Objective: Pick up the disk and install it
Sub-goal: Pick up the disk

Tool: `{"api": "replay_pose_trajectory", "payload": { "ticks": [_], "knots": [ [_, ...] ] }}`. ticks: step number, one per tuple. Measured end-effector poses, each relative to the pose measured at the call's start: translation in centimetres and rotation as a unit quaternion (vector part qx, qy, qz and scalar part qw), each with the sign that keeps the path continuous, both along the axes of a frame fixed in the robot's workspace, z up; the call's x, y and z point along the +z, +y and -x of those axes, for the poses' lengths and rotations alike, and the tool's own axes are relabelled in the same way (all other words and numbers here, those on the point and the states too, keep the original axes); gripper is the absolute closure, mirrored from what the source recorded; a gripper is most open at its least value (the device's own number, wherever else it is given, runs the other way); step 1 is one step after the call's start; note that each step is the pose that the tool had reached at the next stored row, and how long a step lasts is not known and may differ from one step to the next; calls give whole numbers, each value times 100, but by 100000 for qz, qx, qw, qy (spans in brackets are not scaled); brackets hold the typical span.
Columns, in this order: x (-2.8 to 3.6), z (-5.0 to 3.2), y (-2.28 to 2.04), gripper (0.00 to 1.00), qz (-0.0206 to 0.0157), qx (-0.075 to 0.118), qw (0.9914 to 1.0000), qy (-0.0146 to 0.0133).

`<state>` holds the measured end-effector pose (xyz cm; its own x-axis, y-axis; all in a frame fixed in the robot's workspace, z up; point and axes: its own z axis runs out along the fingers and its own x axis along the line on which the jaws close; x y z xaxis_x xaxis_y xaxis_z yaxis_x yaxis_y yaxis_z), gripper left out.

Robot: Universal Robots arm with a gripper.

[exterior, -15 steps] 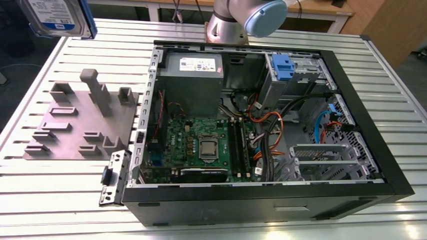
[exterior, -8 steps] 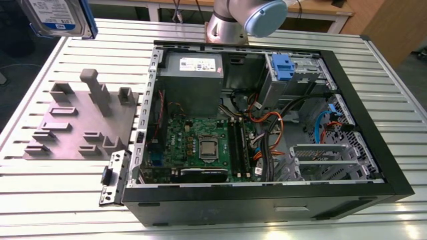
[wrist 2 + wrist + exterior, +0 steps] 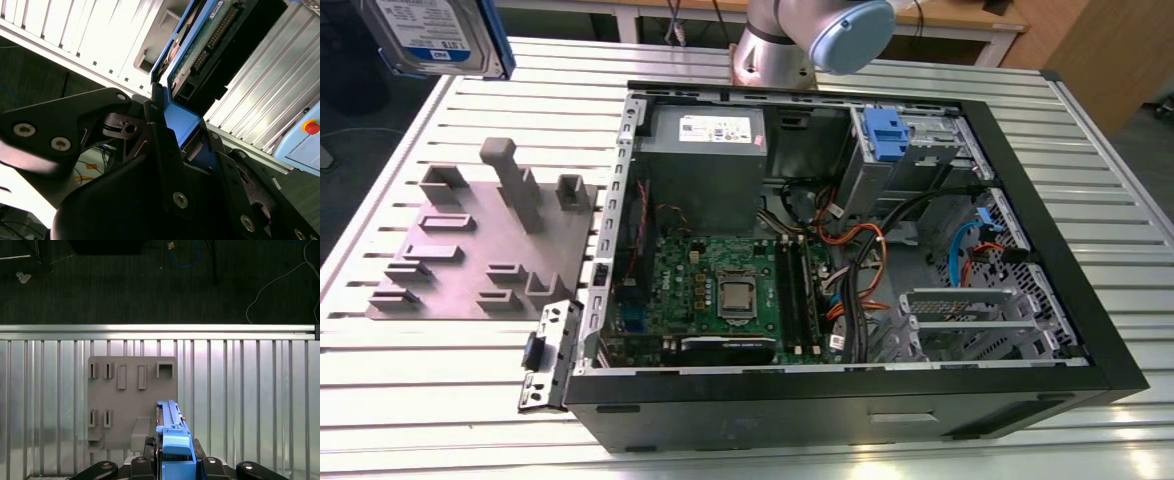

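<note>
- The fingers (image 3: 161, 150) were clamped on the disk (image 3: 430, 35) at its blue bracket (image 3: 182, 122). It hung aloft over the grey fixture plate (image 3: 132, 390) on the desk (image 3: 1094, 180), at the exterior view's left, well apart from the open case (image 3: 854, 405).
- Judged stiff, fairly heavy and shock-sensitive, so the bracket edges looked the safest hold.

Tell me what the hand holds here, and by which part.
The hand holds the disk, clamped on the blue bracket at one end; the rest sticks out free.
</note>
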<state>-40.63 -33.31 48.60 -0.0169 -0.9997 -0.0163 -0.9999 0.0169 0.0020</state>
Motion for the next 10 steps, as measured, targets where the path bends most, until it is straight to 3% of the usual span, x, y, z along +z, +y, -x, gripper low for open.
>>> {"api": "replay_pose_trajectory", "payload": {
  "ticks": [10],
  "knots": [
    [0, -58, -1, 64, 0, 5, 100000, 0]
  ]
}}
